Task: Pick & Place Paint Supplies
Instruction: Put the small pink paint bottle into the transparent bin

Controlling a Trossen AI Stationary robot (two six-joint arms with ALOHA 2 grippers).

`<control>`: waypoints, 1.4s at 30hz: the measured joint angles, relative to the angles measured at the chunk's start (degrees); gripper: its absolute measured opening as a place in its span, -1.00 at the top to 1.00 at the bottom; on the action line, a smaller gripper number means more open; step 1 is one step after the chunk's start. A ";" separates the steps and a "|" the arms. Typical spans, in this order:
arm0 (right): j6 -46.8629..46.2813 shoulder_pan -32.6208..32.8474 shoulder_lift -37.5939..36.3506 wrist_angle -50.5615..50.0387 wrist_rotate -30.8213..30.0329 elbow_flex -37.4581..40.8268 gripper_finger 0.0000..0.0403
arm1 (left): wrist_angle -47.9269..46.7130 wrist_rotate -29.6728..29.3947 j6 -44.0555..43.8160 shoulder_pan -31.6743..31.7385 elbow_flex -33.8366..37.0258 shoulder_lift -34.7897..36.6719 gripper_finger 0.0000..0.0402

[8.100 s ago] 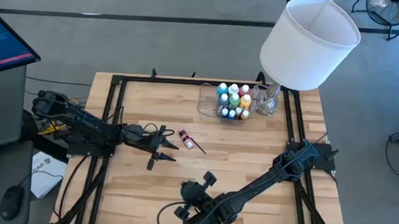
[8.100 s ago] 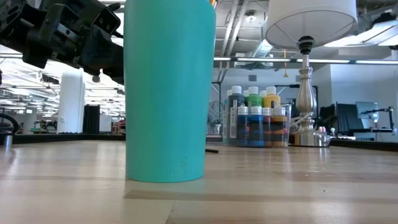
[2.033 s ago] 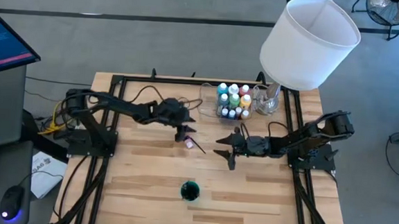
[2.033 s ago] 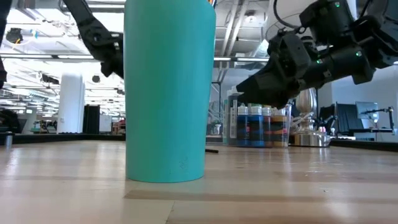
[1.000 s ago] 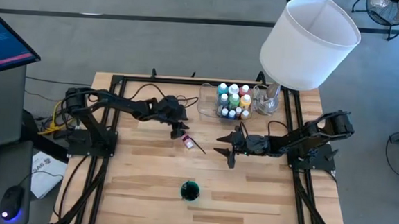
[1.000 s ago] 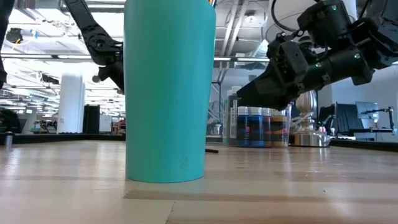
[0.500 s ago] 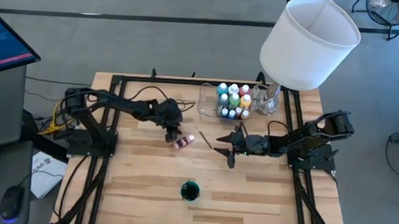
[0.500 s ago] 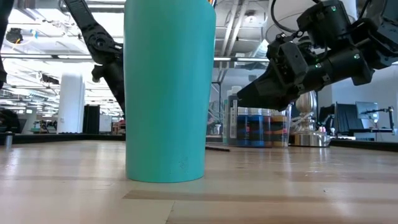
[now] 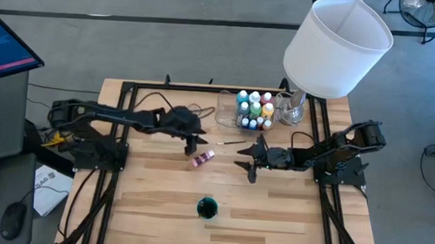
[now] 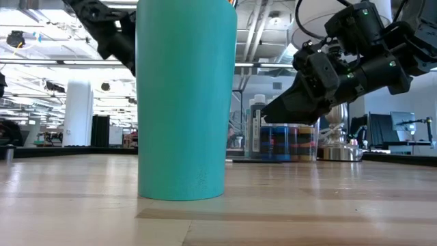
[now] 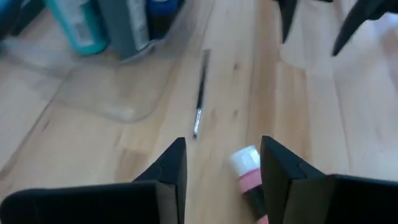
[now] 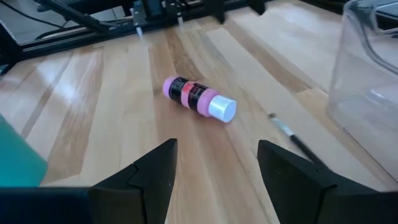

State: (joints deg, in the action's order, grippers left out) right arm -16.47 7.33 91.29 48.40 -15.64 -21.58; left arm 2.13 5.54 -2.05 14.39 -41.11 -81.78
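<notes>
Teal cup (image 10: 181,99) blocks the low view; lampshade (image 9: 338,46) overhangs tray (image 9: 227,107).

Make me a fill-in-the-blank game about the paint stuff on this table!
1. The pink bottle is lying on its ____.
2. The cup near the table's front edge is coloured ____.
3. Both robot hands are ____ of paint supplies.
4. The loose brush lies on the table ____ the clear tray.

Missing words: side; teal; empty; outside
</notes>
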 joint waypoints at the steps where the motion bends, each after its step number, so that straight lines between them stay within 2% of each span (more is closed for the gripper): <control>1: -0.10 -0.02 0.00 -0.11 -0.47 0.00 -0.07 | 0.43 -1.06 -0.50 -1.24 -0.58 -0.58 0.51; 7: -0.13 0.02 0.00 -0.46 -1.55 0.00 -0.07 | 0.69 -14.36 -2.74 -10.03 -3.23 -7.55 0.51; 9: -0.38 0.02 0.00 -0.81 -1.55 0.00 -0.07 | 0.56 -16.71 -4.29 -11.45 -4.12 -9.44 0.51; 11: -0.74 0.02 0.00 -1.15 -1.55 0.00 -0.07 | -0.19 -16.01 -5.69 -11.53 -5.09 -10.59 0.51; 14: -1.09 0.02 0.00 -1.46 -1.55 0.00 -0.07 | -3.08 -11.42 -6.34 -9.89 -6.93 -11.57 0.51; 16: -1.18 0.02 0.00 -1.50 -1.55 0.00 -0.07 | -9.40 -8.03 -5.63 -7.47 -9.69 -11.90 0.51; 20: -1.62 0.04 0.00 -1.76 -1.55 0.00 -0.07 | -24.65 -6.00 -2.01 -2.21 -18.54 -11.88 0.51; 23: -2.02 0.04 0.00 -1.94 -1.55 0.00 -0.07 | -31.55 -4.29 0.00 -0.22 -23.43 -11.86 0.51; 27: -2.08 0.04 0.00 -1.89 -1.55 0.00 -0.07 | -41.49 -2.04 0.66 0.44 -29.41 -13.62 0.51; 32: -2.08 0.02 0.00 -1.88 -1.55 0.00 -0.07 | -52.94 -0.90 2.09 -1.61 -35.34 -20.03 0.51; 37: -2.17 0.02 0.00 -2.15 -1.55 0.00 -0.07 | -53.88 -1.38 5.26 -6.07 -40.95 -26.61 0.51; 42: -2.72 0.02 0.00 -2.84 -1.55 0.02 -0.07 | -52.85 -5.05 6.51 -8.24 -45.01 -29.81 0.51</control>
State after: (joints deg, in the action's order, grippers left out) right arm -19.19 7.35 91.29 45.55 -17.19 -21.56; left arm -50.72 0.48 4.46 6.15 -86.12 -111.59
